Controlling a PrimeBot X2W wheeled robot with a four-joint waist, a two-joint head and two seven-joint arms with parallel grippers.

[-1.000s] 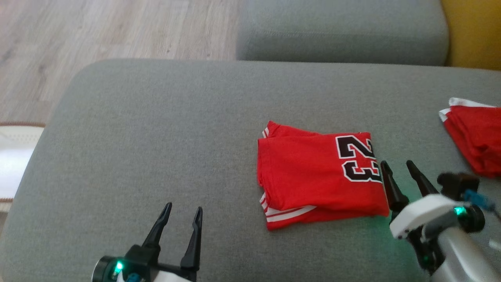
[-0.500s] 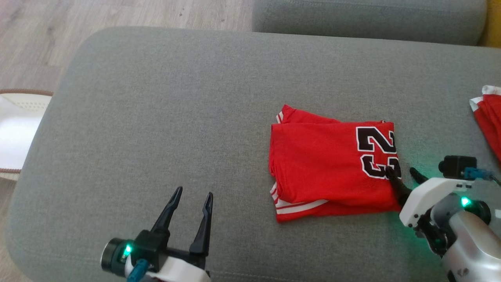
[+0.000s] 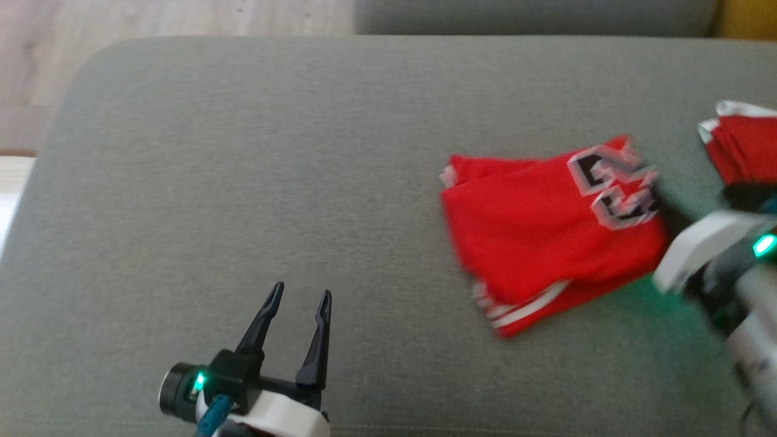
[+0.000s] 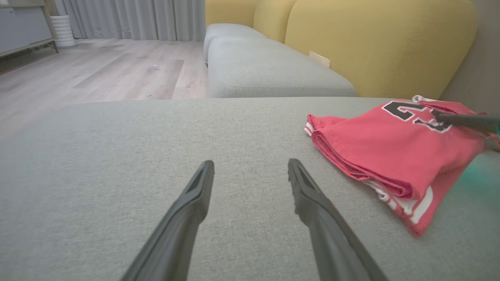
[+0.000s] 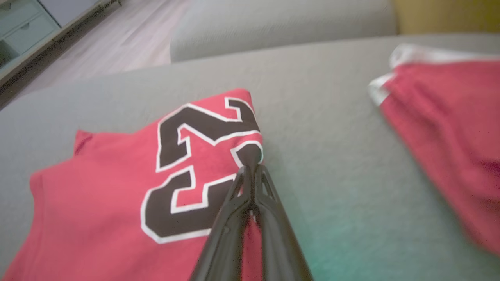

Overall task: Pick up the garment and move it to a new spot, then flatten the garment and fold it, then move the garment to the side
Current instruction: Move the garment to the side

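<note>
Right tool tight on the folded red garment

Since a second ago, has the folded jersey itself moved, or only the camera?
Yes. Gripped by the right gripper, the folded jersey has slid right, narrowing its gap to the other red garment, and turned.

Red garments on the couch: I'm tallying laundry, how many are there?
2. One folded jersey lies right of centre, pinched at its numbered corner by the right gripper; another garment sits farther right, cut off by the frame.
</note>
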